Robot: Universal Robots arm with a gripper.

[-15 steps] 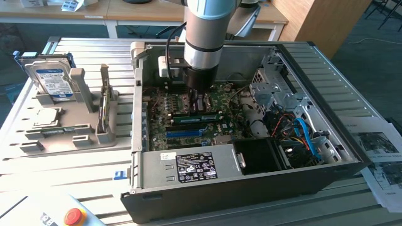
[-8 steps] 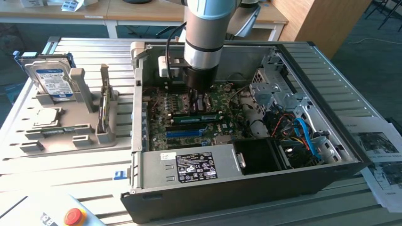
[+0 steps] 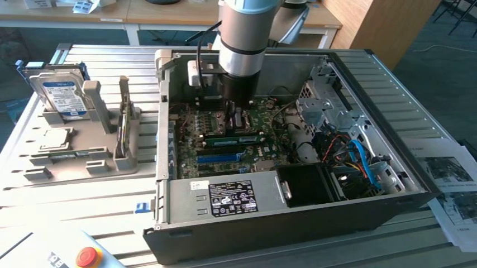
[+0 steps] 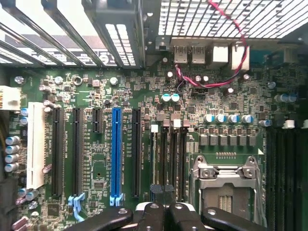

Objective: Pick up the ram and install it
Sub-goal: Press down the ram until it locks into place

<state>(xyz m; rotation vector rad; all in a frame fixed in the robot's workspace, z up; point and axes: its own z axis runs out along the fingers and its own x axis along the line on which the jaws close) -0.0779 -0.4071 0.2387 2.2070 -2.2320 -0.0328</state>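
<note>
The black claw (image 4: 163, 216) was pressed together, pinching nothing, inside the open black computer case (image 3: 298, 218). Directly below it, 1 long green ram stick (image 3: 232, 139) appeared seated on the green motherboard (image 4: 96, 82).

Tool (image 3: 237, 114) inside computer case (image 3: 417, 184), above motherboard (image 3: 223, 142).

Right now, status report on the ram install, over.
Pincer shut, low over motherboard slots inside case. No ram is gripped. A slot beneath holds a green ram stick.
</note>
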